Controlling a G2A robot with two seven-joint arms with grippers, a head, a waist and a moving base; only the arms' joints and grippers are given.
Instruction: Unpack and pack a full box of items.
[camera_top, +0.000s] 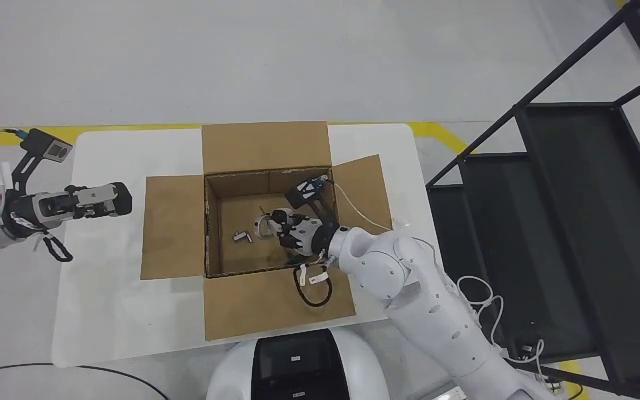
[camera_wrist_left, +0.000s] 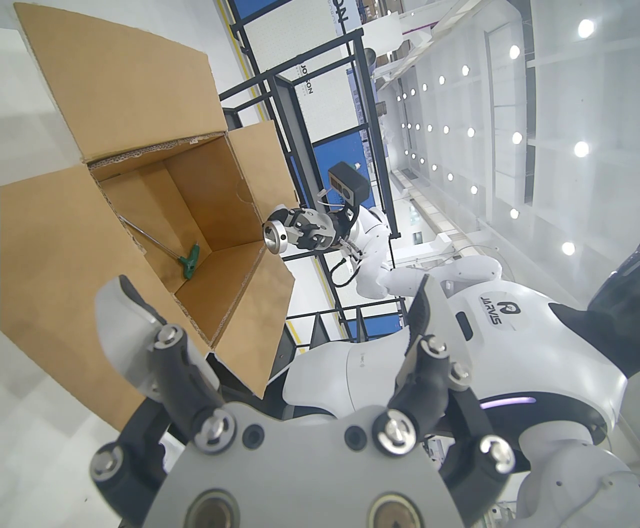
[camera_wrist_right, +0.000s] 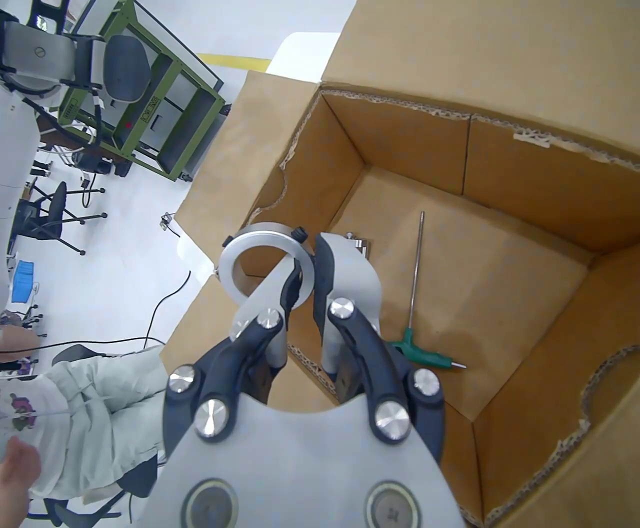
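Note:
An open cardboard box (camera_top: 265, 147) stands mid-table with all flaps folded out. My right gripper (camera_top: 290, 230) hangs over the box's inside, shut on a silver metal ring (camera_wrist_right: 227, 265); the right gripper (camera_wrist_right: 307, 260) pinches the ring's rim. From the left wrist view that ring (camera_wrist_left: 274, 235) shows above the box's (camera_wrist_left: 125, 90) far wall. On the box (camera_wrist_right: 450, 60) floor lie a green T-handle hex key (camera_wrist_right: 425, 352) and a small metal part (camera_wrist_right: 359, 243). My left gripper (camera_top: 112, 201) is left of the box over the table, and this left gripper (camera_wrist_left: 275, 320) is open with nothing in it.
A black metal stair frame (camera_top: 560, 200) stands right of the white table (camera_top: 110, 300). A black cable loop (camera_top: 315, 285) hangs over the box's front flap from the right arm. The hex key (camera_wrist_left: 187, 262) lies toward a box corner.

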